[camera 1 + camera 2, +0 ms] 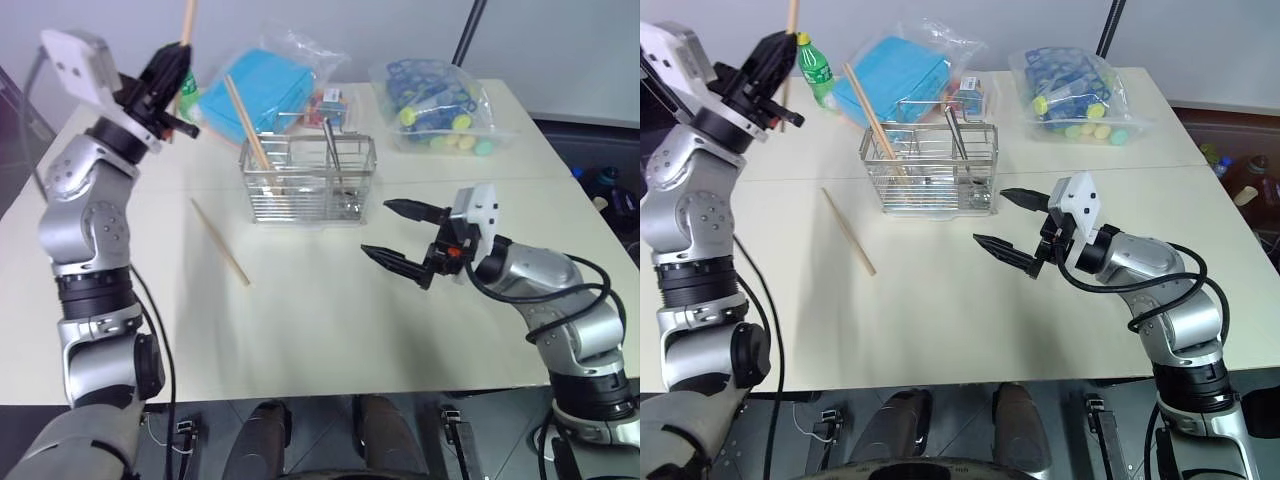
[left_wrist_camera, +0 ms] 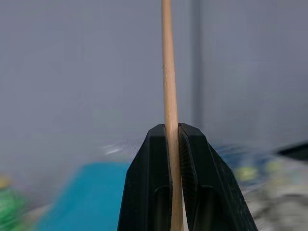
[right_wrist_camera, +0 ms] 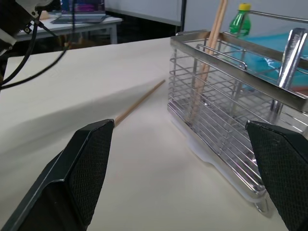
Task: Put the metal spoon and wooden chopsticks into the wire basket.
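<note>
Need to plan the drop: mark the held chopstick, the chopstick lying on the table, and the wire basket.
held chopstick (image 2: 168,96), left wrist view, shaft above the jaws
chopstick on the table (image 1: 220,242), left eye view, mid-shaft
wire basket (image 1: 308,197), left eye view, front wall

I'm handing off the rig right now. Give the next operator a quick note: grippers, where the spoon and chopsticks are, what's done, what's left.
Left gripper: shut on a wooden chopstick, raised left of the wire basket.
Right gripper: open, holding nothing, beside the basket over the table.
Done: metal spoon and one chopstick stand in the basket.
Left: drop the held chopstick in, then fetch the last chopstick lying on the table left of the basket.
</note>
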Action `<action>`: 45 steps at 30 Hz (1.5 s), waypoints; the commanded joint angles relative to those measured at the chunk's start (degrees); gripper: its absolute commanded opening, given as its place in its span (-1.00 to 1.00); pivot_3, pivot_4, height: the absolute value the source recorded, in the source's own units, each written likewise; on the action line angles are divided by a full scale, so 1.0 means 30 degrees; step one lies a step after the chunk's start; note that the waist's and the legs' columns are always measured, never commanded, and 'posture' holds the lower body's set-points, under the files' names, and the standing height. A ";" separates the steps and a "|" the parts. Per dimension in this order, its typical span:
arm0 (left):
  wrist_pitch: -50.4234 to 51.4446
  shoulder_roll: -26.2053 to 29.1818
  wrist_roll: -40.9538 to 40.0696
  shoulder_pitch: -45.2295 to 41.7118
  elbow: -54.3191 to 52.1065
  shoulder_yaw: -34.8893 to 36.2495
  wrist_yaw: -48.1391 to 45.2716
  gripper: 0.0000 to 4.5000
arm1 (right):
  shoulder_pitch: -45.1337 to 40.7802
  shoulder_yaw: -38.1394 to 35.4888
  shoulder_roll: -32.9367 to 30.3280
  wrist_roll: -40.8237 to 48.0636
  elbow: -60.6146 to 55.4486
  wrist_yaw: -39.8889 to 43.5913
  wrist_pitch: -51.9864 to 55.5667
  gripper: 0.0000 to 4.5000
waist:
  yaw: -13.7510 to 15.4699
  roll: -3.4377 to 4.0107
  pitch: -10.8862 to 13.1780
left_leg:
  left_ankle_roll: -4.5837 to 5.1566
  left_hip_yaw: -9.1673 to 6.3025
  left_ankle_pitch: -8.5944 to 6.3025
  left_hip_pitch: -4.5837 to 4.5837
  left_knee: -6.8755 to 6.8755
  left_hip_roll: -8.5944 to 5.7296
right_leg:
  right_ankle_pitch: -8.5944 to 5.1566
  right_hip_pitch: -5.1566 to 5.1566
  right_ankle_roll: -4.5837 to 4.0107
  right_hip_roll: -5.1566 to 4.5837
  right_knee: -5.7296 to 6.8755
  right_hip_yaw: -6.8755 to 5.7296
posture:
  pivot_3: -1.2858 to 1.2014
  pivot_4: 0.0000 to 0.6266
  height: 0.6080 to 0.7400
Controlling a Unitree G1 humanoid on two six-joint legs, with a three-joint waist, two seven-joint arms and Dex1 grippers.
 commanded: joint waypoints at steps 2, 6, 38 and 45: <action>0.0219 -0.0395 -0.1842 -0.1115 -0.0034 0.0434 -0.0681 -1.00 | 0.0090 -0.0192 0.0331 0.0002 -0.0798 -0.0532 -0.0385 1.00 | 0.0034 0.0000 0.0000 | 0.0001 0.0001 0.0000 0.0003 0.0005 0.0001 | 0.0000 0.0003 0.0000 0.0000 0.0006 0.0001 | 0.03 -0.52 1.00; -0.0226 -0.1779 -0.2366 -0.1335 0.0805 0.0478 -0.0267 -1.00 | 0.0312 -0.0098 0.0638 -0.0072 -0.1008 -0.0910 -0.0520 1.00 | 0.0155 0.0000 0.0000 | 0.0001 -0.0001 0.0000 0.0009 0.0017 -0.0003 | 0.0000 0.0018 0.0001 -0.0001 0.0006 0.0003 | 0.03 -0.52 1.00; -0.0143 -0.4276 -0.4742 -0.1209 0.6332 0.1657 -0.1919 -1.00 | 0.1245 0.1087 0.2379 -0.1063 -0.1810 -0.2726 -0.1336 1.00 | 0.0149 -0.0005 0.0002 | 0.0001 -0.0010 0.0001 0.0005 0.0021 -0.0008 | 0.0001 0.0014 0.0002 0.0005 0.0007 0.0002 | 0.03 -0.52 1.00; -0.0154 -0.4096 -0.4560 -0.1746 0.7329 0.1662 -0.2329 -1.00 | 0.1585 0.1211 0.2760 -0.1323 -0.2096 -0.3253 -0.1496 1.00 | 0.0154 -0.0005 0.0002 | 0.0001 -0.0010 0.0001 0.0004 0.0021 -0.0008 | 0.0001 0.0016 0.0002 0.0005 0.0005 0.0002 | 0.03 -0.52 1.00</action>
